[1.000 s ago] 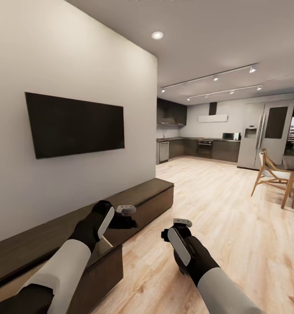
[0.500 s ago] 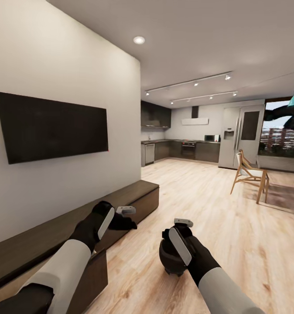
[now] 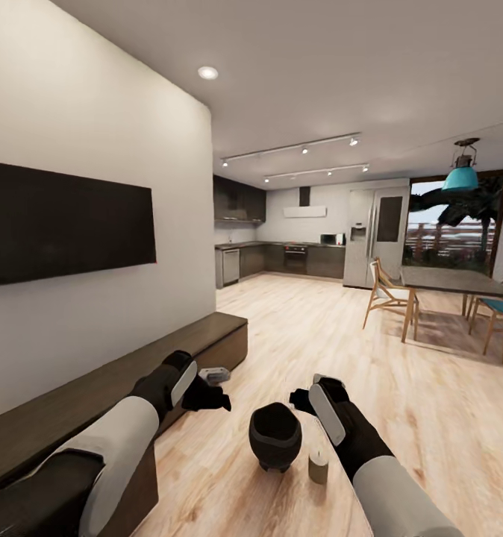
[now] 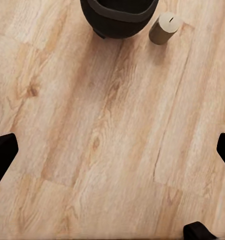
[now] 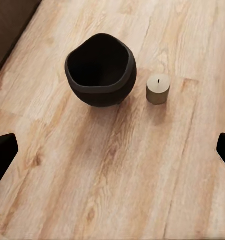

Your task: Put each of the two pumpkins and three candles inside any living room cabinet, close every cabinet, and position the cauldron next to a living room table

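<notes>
The cauldron (image 3: 275,435) is seen standing upright on the wooden floor (image 3: 401,403), just beside a short beige candle (image 3: 319,467), the two close together but apart, well clear of the floor's edge along the long dark cabinet (image 3: 95,395) by the wall. The left hand (image 3: 207,384) and the right hand (image 3: 311,395) are held above the floor, each spread with nothing between the fingers. A dining table (image 3: 460,282) with chairs is seen far off by the window
</notes>
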